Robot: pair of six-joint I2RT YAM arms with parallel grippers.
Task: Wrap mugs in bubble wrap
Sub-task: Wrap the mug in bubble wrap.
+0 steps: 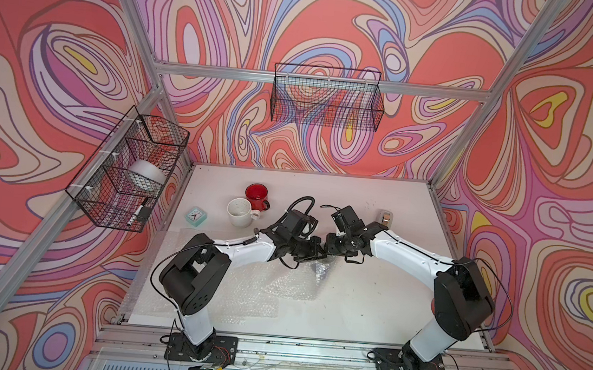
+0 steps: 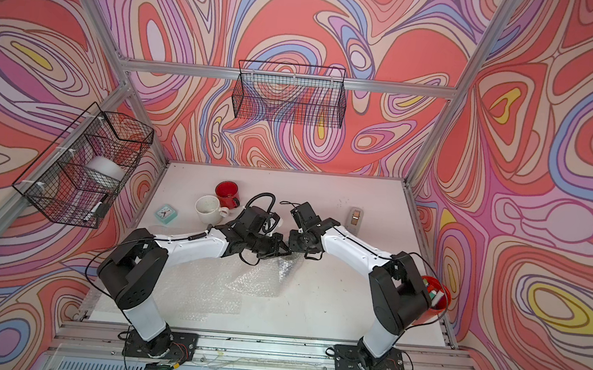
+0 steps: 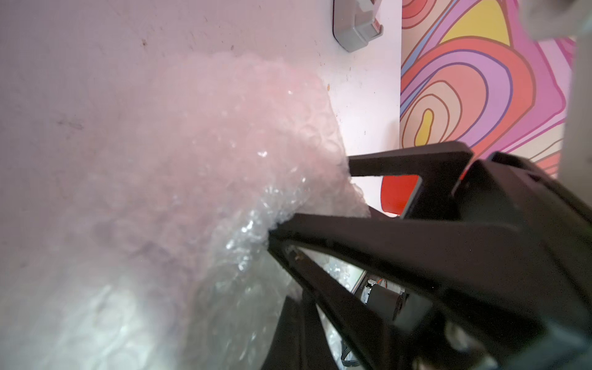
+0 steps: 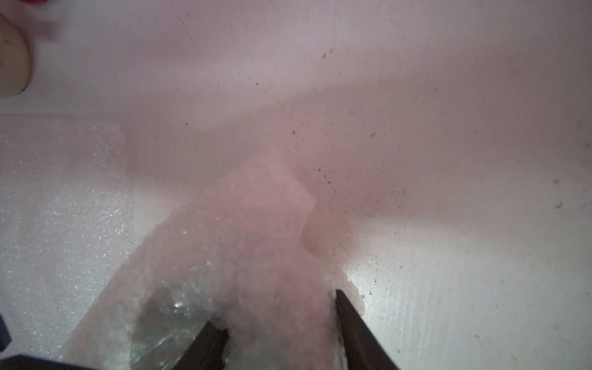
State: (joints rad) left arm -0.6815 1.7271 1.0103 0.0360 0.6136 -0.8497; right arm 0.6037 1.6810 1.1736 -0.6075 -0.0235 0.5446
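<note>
A red mug (image 1: 255,194) and a white mug (image 1: 238,212) stand upright side by side at the back left of the table, apart from both arms. Clear bubble wrap (image 1: 241,291) lies spread over the front left. One end of it is pulled up into a bunch (image 1: 322,270) at mid-table, where my two grippers meet tip to tip. My left gripper (image 1: 318,256) is shut on the wrap (image 3: 224,144). My right gripper (image 4: 278,314) has the bunched wrap (image 4: 262,224) filling the gap between its fingers (image 4: 349,314).
A mint clock (image 1: 195,216) sits left of the white mug. A grey tape dispenser (image 1: 387,217) lies at the back right. The left wall's wire basket (image 1: 102,213) holds a white roll (image 1: 147,176). Another basket (image 1: 326,99) hangs on the back wall. A red bucket (image 2: 433,300) stands at the right edge.
</note>
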